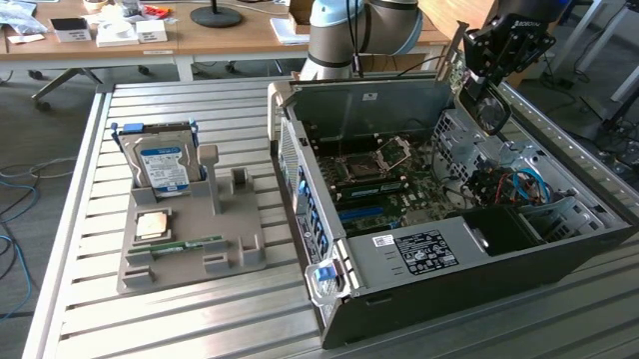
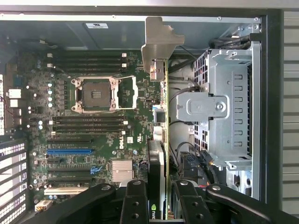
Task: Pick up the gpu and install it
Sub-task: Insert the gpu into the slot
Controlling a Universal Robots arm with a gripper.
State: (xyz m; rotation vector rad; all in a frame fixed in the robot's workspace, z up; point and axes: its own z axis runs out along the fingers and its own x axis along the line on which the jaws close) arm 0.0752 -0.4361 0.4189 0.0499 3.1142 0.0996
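The hand [image 1: 494,63] is clamped on the gpu [image 1: 486,106], its fingers [image 2: 135,203] pinching the card from both faces. It holds the card in the air over the open computer case [image 1: 499,262], on the exterior view's right, metal bracket uppermost and the card leaning a little.

From the wrist view, the gpu [image 2: 156,163] is seen edge-on. It lines up with the edge of the motherboard [image 2: 93,140], right beside the silver drive cage [image 2: 229,107], and not with any of the expansion slots. The blue slot [image 2: 69,151] sits well off to one side. If the card went down from here, I'd expect it to land on board components or scrape the cage instead of seating.

The black cables [image 2: 187,158] lie just beside the card's line, so a snag there looks likely.

The lean worries me too. A tilted card would meet a slot corner-first and could jam or bend its contacts. The bracket [image 2: 159,42] also has to find its opening in the case wall, and it could catch on the rim.

The grip is near the middle of a long card, but any knock might still twist it between the fingers.
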